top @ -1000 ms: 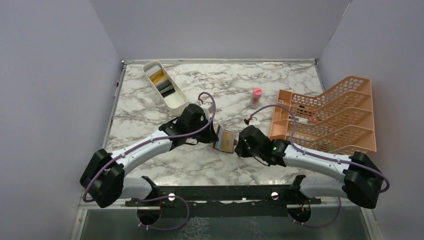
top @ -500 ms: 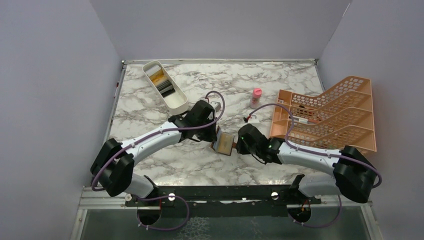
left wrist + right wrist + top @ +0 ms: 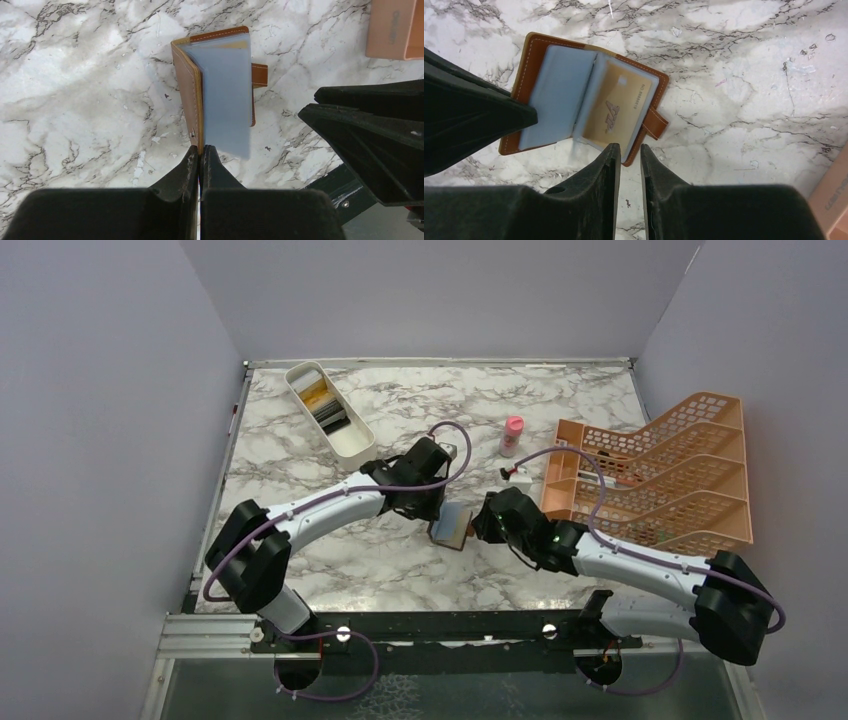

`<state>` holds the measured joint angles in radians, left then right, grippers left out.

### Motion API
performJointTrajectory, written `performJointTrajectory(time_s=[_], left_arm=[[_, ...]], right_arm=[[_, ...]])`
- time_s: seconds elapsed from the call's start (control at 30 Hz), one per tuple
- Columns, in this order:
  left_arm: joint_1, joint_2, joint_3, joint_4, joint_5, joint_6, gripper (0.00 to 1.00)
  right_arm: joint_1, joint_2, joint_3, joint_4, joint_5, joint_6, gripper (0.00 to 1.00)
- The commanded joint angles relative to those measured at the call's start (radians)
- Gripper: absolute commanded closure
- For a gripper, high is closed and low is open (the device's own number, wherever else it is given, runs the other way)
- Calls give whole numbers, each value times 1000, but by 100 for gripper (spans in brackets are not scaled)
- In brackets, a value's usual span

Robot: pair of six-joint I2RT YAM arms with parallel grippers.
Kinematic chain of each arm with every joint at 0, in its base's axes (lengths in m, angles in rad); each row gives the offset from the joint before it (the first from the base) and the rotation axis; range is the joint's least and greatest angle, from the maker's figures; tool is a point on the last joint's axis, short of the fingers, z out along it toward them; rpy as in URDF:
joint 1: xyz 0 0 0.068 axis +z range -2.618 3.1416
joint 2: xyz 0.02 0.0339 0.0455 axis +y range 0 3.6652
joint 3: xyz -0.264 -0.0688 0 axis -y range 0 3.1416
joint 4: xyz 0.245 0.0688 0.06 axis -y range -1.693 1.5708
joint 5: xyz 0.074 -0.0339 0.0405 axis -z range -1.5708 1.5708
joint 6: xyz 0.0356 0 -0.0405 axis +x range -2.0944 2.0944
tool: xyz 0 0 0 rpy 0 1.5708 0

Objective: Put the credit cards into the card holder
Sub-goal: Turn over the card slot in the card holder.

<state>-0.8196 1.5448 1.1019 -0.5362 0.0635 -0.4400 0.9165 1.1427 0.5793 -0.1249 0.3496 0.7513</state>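
The left arm reaches about as far as a second ago, its elbow swung in over the surface. The left claw (image 3: 201,151) tips the card holder (image 3: 453,527) cover up steeper, so it looks narrower from above. The right claw (image 3: 630,148) edges toward 12 o'clock.

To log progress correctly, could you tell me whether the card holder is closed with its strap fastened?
No, the card holder lies open on the marble table, its strap hanging loose at one edge.
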Motion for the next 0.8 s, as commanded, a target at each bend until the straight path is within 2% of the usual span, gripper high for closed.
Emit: performJointTrajectory(time_s=[0.0, 0.1, 0.27, 0.37, 0.53, 0.77], left_arm=[[-7, 18, 36, -8, -7, -16, 100], [2, -17, -14, 82, 33, -45, 100], [103, -93, -197, 357, 278, -162, 100], [136, -112, -242, 392, 314, -181, 90], [178, -143, -251, 329, 232, -146, 68], [193, -247, -203, 237, -52, -84, 52]], right_arm=[[-2, -30, -21, 3, -27, 37, 72], [-2, -43, -24, 2, -60, 40, 69], [-2, -28, -2, -43, -135, 2, 62], [-2, -24, 14, -90, -160, -34, 63], [-2, -97, -4, -127, -149, -44, 63], [-2, -146, -6, -156, -140, -108, 63]])
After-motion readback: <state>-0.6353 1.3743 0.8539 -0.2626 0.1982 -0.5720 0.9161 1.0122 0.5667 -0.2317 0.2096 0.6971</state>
